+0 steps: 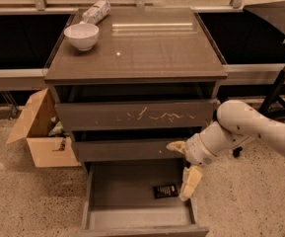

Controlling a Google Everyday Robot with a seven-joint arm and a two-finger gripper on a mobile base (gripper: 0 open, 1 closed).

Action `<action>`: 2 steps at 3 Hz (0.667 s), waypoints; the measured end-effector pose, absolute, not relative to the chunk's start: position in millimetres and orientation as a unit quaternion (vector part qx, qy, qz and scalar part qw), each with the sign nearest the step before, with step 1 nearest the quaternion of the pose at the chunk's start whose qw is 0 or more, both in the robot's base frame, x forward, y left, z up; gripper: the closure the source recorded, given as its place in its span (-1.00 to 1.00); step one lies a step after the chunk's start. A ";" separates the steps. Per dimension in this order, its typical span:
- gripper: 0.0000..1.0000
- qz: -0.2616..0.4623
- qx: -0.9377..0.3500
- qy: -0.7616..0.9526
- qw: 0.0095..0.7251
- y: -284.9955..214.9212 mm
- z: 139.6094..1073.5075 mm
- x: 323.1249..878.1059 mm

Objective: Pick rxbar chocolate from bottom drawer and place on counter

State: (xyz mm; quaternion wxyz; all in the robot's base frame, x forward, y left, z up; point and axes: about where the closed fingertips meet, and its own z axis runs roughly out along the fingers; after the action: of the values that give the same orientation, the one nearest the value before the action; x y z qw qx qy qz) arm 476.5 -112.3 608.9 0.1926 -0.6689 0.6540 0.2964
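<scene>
Gripper point(184, 164) at the right side of the open bottom drawer point(124, 194), fingers point(191, 181) spread apart, rxbar chocolate point(165, 190) just beside the lower one, counter point(137, 51) above.

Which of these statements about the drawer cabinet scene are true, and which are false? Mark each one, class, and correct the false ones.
1. The bottom drawer is pulled open. True.
2. The rxbar chocolate lies on the counter. False: it lies inside the bottom drawer, towards the right side in the picture.
3. A white bowl stands on the counter. True.
4. The end effector is shut on the bar. False: it is open, holds nothing, and hangs over the drawer next to the bar.
5. The cardboard box stands on the counter. False: it stands on the floor beside the cabinet.
</scene>
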 end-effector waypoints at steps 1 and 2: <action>-1.00 0.296 -0.675 0.654 0.172 -107.9 547.1 474.2; -1.00 0.285 -0.676 0.661 0.160 -104.2 489.6 474.9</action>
State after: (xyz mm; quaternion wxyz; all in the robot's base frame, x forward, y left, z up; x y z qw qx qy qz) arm 474.9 -104.2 489.6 0.1601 -0.6756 0.6607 0.2854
